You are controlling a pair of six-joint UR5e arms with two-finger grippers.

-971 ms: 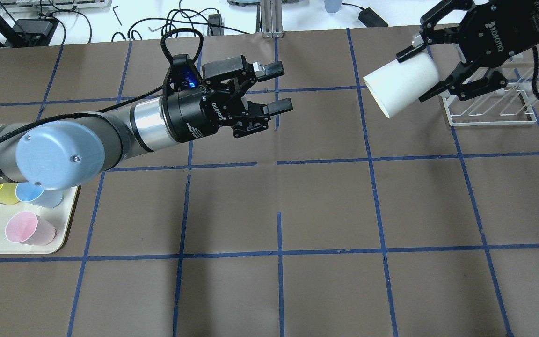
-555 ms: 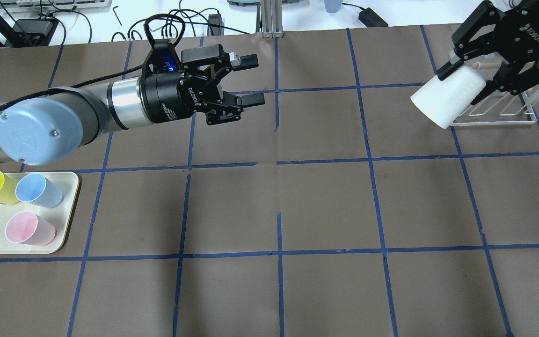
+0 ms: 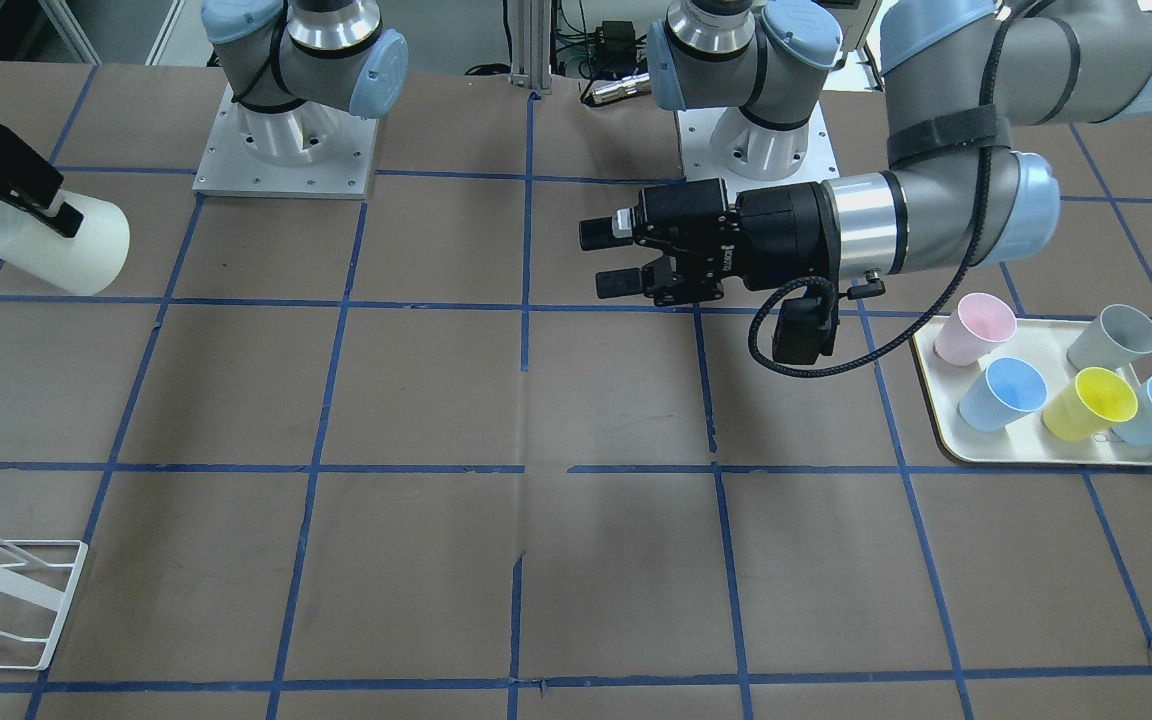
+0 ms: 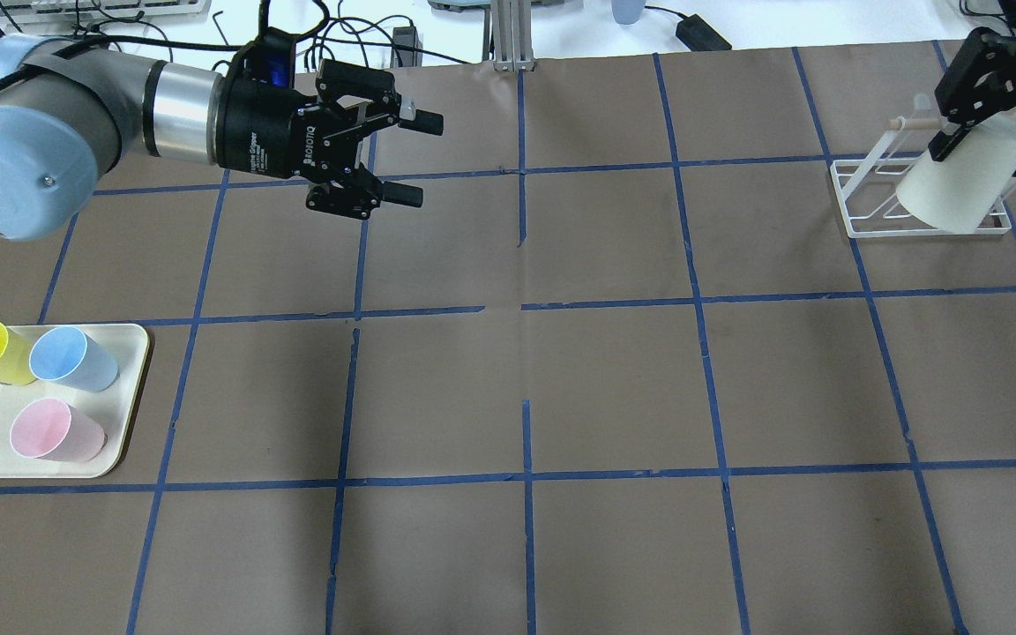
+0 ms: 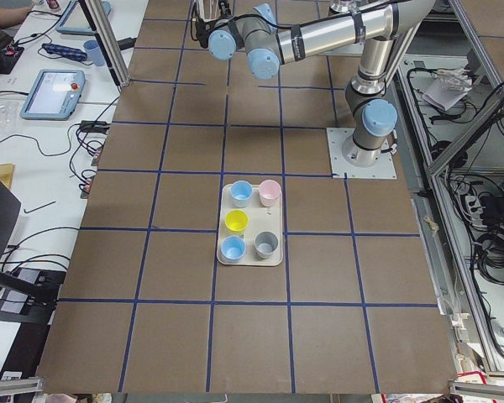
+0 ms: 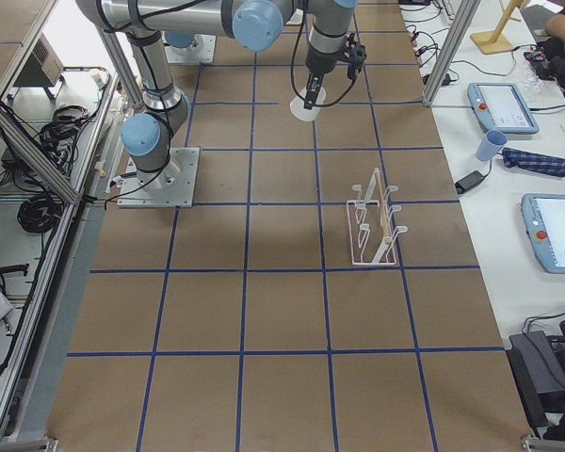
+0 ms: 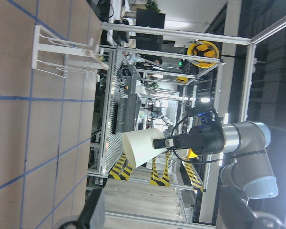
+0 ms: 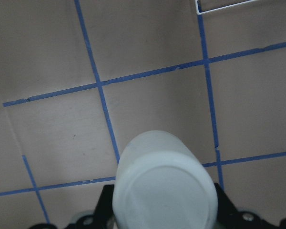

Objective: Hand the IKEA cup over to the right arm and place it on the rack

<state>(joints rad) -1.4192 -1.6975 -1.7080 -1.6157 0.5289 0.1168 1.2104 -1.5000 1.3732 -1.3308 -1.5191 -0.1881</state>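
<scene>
the left arm (image 4: 76,88) comes in from the left of the overhead view, forearm about level, wrist pointing toward the table's middle. the left gripper (image 4: 414,160) hovers above the table with its fingers spread wide and nothing between them. a looped braided cable (image 3: 786,350) hangs below its wrist.

farther off, toward the far right corner, the right arm (image 6: 155,75) stretches high out over the table. the right gripper (image 4: 990,152) is closed on the cup (image 4: 953,192), pinching it near the base with one finger on each side. the cup is in the air, tilted, with its mouth pointing down and away from the wrist. in the overhead view it overlaps the rack (image 4: 914,233). the front and side views show it apart from the rack, on the robot's side.

the table (image 4: 614,388) is covered in brown paper marked into squares with blue tape. nearest, at the left edge, a cream tray (image 4: 136,388) holds a pink cup (image 3: 976,328), a yellow cup (image 3: 1091,402), a grey cup (image 3: 1114,338) and two blue cups (image 3: 1004,393), all upright. the white wire rack stands at the far right.

beyond the far edge is a white desk (image 4: 764,22) with black cables (image 4: 340,40) and a metal post (image 4: 508,35).
</scene>
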